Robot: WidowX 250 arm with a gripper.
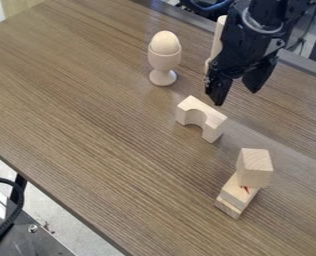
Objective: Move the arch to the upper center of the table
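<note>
Arch (205, 110), below and right of egg cup (164, 60), seemed light, rigid; flat faces likely suited pinching. Gripper (237, 96) jaws stood apart.

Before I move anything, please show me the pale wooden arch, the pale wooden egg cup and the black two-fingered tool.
Pale wooden arch (205, 111), camera view: flat upper side.
Pale wooden egg cup (164, 61), camera view: outer bowl wall.
Black tool (237, 97), camera view: between its fingertips.

Spread black claw (237, 97) near wooden arch (205, 109), egg (166, 42) in cup (164, 60), stacked blocks (254, 168), brown table (87, 105)
</note>
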